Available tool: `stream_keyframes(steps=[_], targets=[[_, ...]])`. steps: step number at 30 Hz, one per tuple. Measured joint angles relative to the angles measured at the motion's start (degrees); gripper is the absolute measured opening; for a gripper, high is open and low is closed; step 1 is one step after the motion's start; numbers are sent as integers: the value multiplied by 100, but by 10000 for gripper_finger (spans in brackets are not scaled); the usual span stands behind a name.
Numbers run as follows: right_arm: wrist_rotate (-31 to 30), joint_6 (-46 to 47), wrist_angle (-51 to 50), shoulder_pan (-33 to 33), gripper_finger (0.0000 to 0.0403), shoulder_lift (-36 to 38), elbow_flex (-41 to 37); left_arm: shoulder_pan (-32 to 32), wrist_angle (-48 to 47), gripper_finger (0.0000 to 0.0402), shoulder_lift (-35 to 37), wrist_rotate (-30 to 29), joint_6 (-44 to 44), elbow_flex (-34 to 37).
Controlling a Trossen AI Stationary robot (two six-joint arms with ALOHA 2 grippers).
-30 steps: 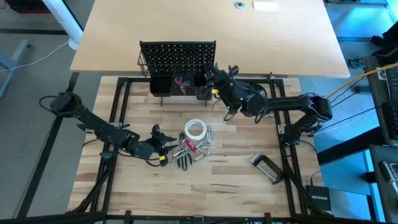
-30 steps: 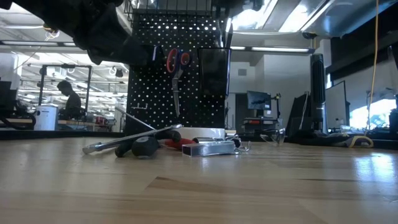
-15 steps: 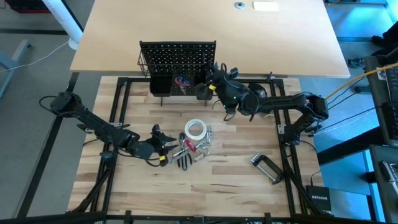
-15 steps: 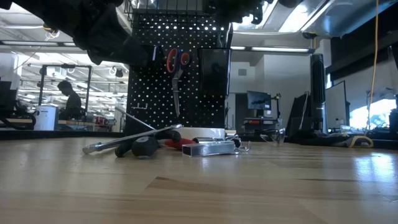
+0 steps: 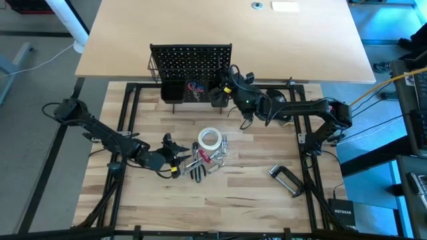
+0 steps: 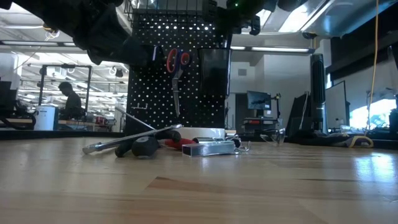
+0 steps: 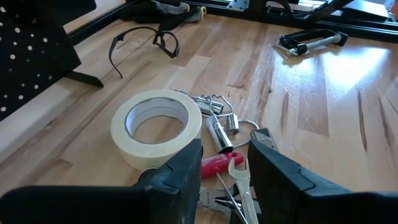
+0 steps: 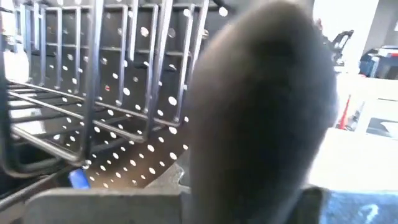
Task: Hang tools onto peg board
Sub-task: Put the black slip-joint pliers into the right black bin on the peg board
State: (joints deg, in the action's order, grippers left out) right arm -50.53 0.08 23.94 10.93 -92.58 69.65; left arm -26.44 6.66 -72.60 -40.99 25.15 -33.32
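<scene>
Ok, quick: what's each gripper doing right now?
Left gripper: open, holding nothing, over the pile of tools.
Right gripper: at the peg board, cannot be told.

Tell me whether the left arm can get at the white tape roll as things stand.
Probably yes. The left tool hangs above the table just beside the white tape roll, jaws parted, with bare wood between. Only the small tool pile lies close by.

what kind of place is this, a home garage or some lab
Most likely a robotics lab or workshop, not a home garage. Beyond the wooden table the low view shows an open hall with ceiling strip lights, monitors and a person at a distant bench.
</scene>
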Motion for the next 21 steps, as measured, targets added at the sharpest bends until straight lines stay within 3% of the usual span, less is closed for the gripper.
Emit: stream_keyframes(steps=[4, 14, 21], targets=[[-92, -11, -31, -6, 68, 0, 1, 2, 2, 120, 0, 0, 18, 0], [-108, -35, -151, -4, 141, 4, 2, 0, 0, 120, 0, 1, 20, 0], [-96, -55, -140, -24, 147, 66, 2, 1, -1, 120, 0, 2, 22, 0]])
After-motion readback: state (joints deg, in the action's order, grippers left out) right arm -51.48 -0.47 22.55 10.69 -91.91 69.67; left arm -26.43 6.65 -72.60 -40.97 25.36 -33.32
